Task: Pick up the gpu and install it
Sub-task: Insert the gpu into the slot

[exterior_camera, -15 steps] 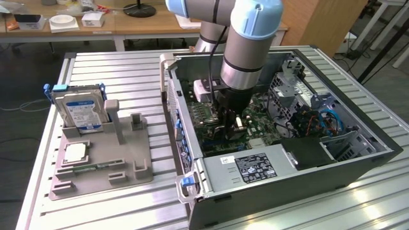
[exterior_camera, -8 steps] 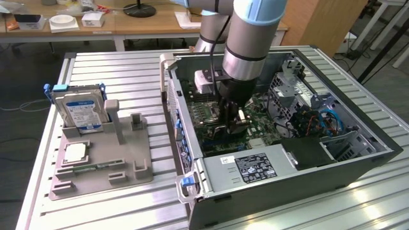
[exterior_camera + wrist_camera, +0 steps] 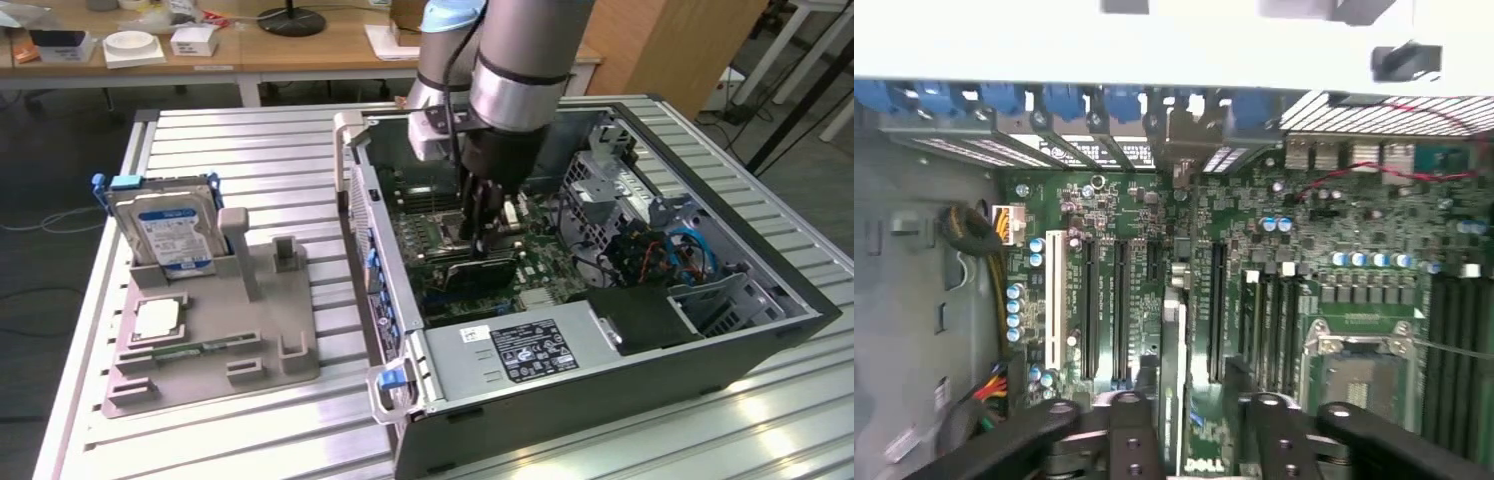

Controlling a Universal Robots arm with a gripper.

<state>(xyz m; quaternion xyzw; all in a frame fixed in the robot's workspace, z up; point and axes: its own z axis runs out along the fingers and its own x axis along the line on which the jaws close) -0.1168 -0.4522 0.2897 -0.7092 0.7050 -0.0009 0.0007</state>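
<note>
In the exterior view we see the gripper [image 3: 483,243] reaching into the open computer case [image 3: 747,330], above the motherboard [image 3: 447,235], while a blue-labelled hard drive [image 3: 167,230] stands on the exterior view's left. In the wrist view the fingers [image 3: 1129,440] close around the gpu [image 3: 1174,370] edge-on in its slot; "DELL" reads nearby.

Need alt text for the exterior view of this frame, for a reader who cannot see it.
A robot arm reaches down into an open computer case on a slatted metal table, its gripper closing around the gpu that stands on edge in its slot on the green motherboard. On the exterior view's left, a grey holder carries a hard drive.
</note>
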